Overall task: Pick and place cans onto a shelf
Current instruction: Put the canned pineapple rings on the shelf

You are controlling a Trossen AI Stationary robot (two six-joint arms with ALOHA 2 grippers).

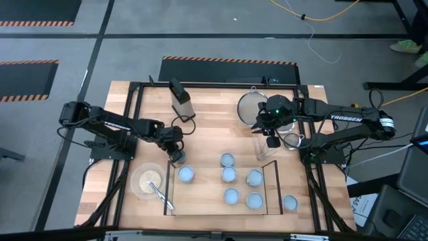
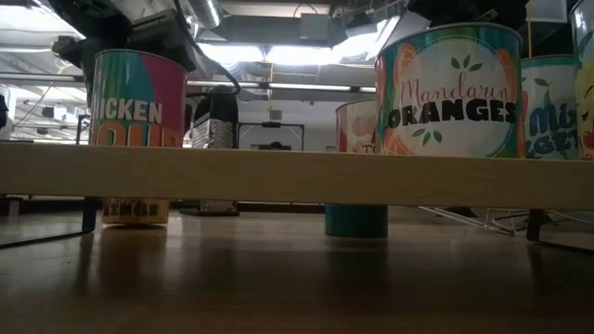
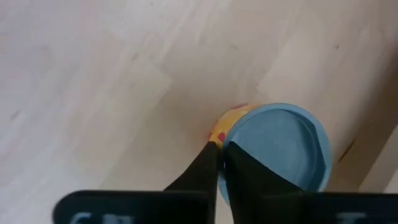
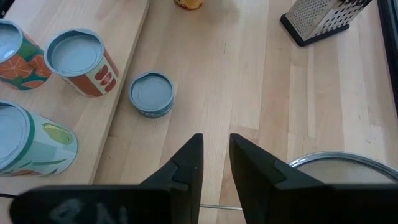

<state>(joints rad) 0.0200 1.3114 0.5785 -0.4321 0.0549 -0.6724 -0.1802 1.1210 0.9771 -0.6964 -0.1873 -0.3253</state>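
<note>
The left gripper [image 1: 176, 155] pinches the rim of an upright can [image 3: 277, 149] standing on the table; the shelf [image 1: 207, 197] lies toward five o'clock in the high view. The right gripper [image 1: 272, 137], fingers slightly apart and empty, waits well away.

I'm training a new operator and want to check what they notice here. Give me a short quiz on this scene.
1. True or false: the right gripper holds a can.
2. What stands on the table beyond the left gripper? A) a box grater B) a kettle C) a bottle
3. Fill in: the left gripper pinches the rim of the yellow-labelled can, which stands on the ___, just off the shelf.

Key: 1 false, its fingers are apart and empty; 2 A; 3 table.
</note>
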